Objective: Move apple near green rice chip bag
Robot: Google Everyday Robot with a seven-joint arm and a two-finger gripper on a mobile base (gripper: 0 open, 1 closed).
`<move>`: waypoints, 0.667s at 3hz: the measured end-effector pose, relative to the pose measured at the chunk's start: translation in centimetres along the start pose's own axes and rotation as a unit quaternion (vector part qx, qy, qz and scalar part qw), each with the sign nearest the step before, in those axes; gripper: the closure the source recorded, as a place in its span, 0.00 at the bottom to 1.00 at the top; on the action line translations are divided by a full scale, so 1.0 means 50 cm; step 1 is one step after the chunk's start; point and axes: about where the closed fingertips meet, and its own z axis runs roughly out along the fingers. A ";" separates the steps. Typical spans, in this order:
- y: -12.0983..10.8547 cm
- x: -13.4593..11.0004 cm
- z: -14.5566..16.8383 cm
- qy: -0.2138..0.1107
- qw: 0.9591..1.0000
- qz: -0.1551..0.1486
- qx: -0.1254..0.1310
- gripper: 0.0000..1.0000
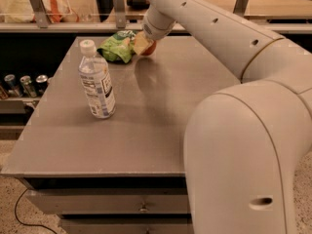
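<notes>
Apple (151,48) is at the far end of the table (161,111), just beside the green rice chip bag (116,48) on its right. Only a red sliver of it shows. I read this as the drop spot, so I judge the task nearly done. Gripper (145,45) is low over the tabletop, fingers spreading, letting go of the apple. Water bottle (97,82) stands upright well apart, nearer the camera.

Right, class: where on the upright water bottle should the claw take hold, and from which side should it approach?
Probably around the labelled middle of the water bottle, coming in level from its right over the table: it stands upright, tall and round, and its cap is small. The claw is at the far end, at the apple beside the green rice chip bag.
</notes>
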 end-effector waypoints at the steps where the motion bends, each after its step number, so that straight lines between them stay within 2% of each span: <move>1: 0.006 0.002 0.012 0.005 1.000 -0.002 -0.007 0.12; 2: 0.013 0.003 0.019 0.007 1.000 -0.004 -0.015 0.00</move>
